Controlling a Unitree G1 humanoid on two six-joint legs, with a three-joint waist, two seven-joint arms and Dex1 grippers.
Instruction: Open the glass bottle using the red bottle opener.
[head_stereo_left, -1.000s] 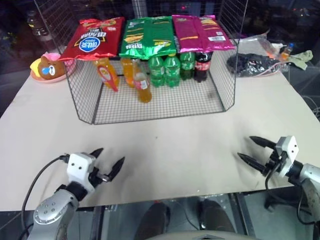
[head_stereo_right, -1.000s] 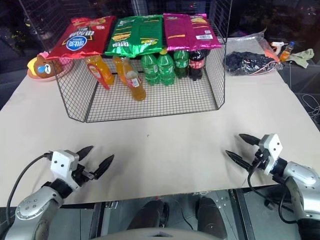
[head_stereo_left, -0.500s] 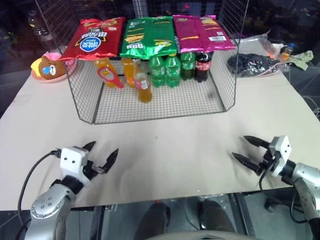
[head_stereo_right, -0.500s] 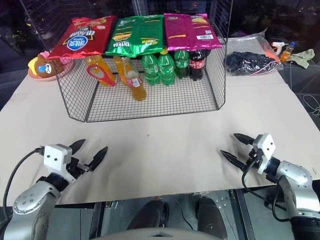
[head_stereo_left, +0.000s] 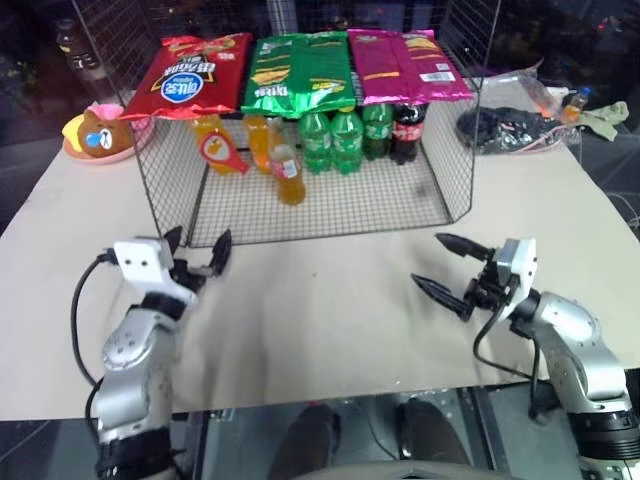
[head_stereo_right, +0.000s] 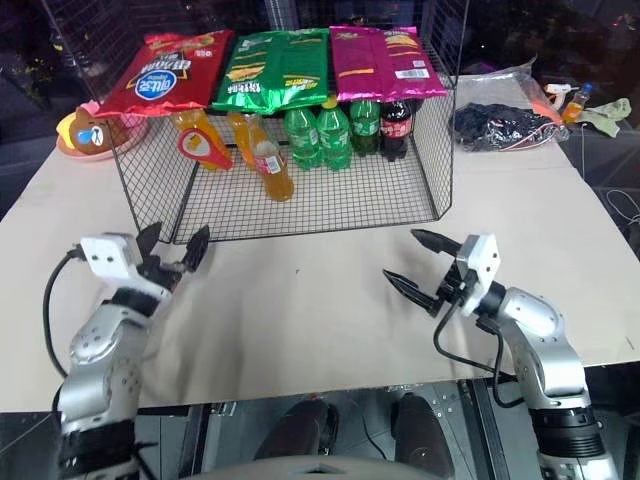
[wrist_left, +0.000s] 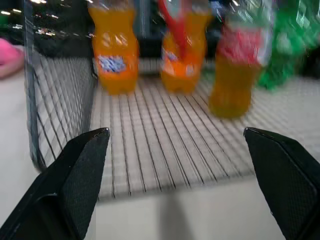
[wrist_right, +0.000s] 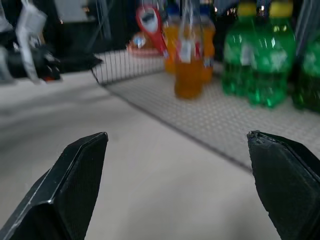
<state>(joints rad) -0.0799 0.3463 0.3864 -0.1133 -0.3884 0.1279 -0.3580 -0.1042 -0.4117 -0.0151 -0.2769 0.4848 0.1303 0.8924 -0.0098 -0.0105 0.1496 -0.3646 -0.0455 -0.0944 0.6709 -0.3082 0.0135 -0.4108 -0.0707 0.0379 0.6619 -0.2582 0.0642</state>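
The glass bottle of orange drink stands upright on the wire floor of the mesh cage, near its open front. Left of it the red bottle opener sits tilted in front of an orange plastic bottle; whether it hangs or leans I cannot tell. My left gripper is open and empty at the cage's front left corner, pointing in at the bottles. My right gripper is open and empty over the table, in front of the cage's right half and facing the glass bottle and the opener.
Green plastic bottles and a cola bottle stand at the cage's back. Snack bags lie on its top. A plush toy on a pink plate is at the back left, a dark bag at the back right.
Both arms have risen. The left gripper has gone forward to the cage's front. The right gripper has swung left towards the table's middle. Both have stayed open.
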